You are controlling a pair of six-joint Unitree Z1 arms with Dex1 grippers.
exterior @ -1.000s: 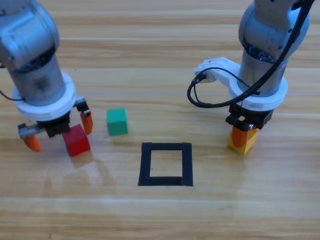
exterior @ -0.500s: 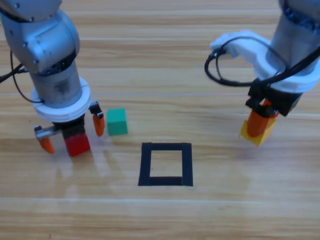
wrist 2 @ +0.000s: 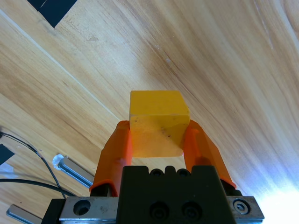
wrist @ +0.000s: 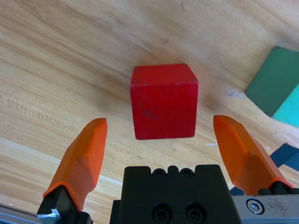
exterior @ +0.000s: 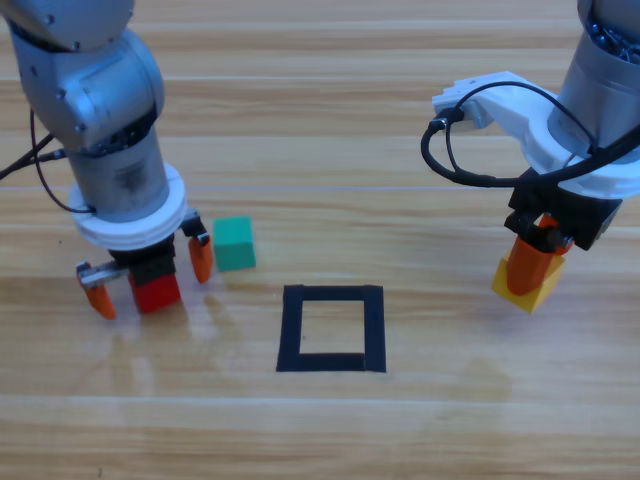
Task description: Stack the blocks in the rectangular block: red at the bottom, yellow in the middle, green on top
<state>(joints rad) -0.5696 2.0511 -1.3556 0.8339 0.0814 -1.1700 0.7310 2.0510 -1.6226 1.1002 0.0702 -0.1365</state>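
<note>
high view: left gripper point(exterior: 150, 282) stands over the red cube point(exterior: 157, 293), jaws apart on either side of it; green cube point(exterior: 234, 243) just beside its right jaw. right gripper point(exterior: 533, 262) is clamped on the yellow cube point(exterior: 528, 283), off to the side of the black tape rectangle point(exterior: 332, 328) on the tabletop point(exterior: 320, 420).

left wrist view: red cube point(wrist: 163, 101) sits between the spread jaws, touching neither; green cube point(wrist: 279, 88) at the frame edge.

right wrist view: yellow cube point(wrist 2: 158, 122) is pinched between both jaws, its lower faces hidden; a tape corner point(wrist 2: 52, 9) shows beyond.
</note>
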